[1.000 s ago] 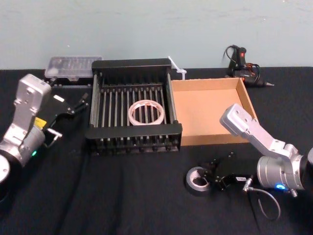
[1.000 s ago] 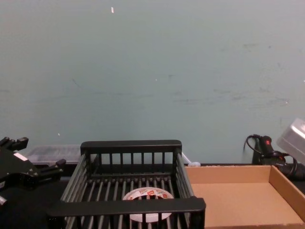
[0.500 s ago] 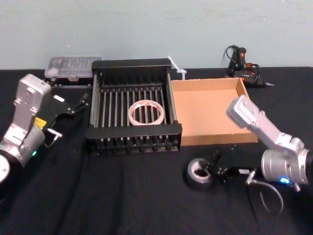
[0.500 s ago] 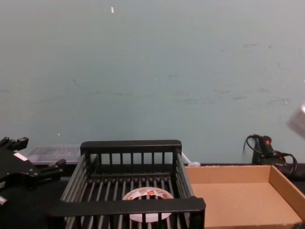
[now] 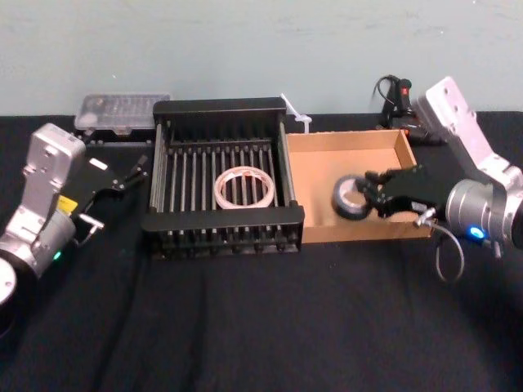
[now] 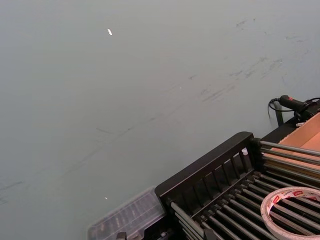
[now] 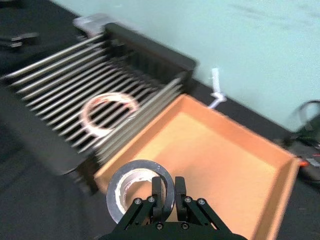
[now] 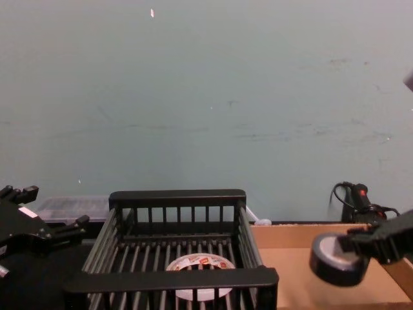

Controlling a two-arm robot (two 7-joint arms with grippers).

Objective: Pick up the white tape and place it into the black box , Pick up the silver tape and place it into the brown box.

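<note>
Right gripper [image 5: 369,194], clamped on the silver tape [image 5: 350,198], holds it above the brown box. This looks like the second placing: next, lower and let go. The white tape [image 5: 244,187] lies in the black box [image 5: 221,106] alongside. Left gripper [image 5: 127,173], spread, idles beyond.

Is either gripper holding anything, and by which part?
The right gripper holds the silver tape by its ring wall, one finger in the core, one outside, over the brown box. The left gripper, open beside the black box, holds nothing.

Scuffed pale teal wall [image 8: 206,97], black-covered table [image 5: 245,327], even light
</note>
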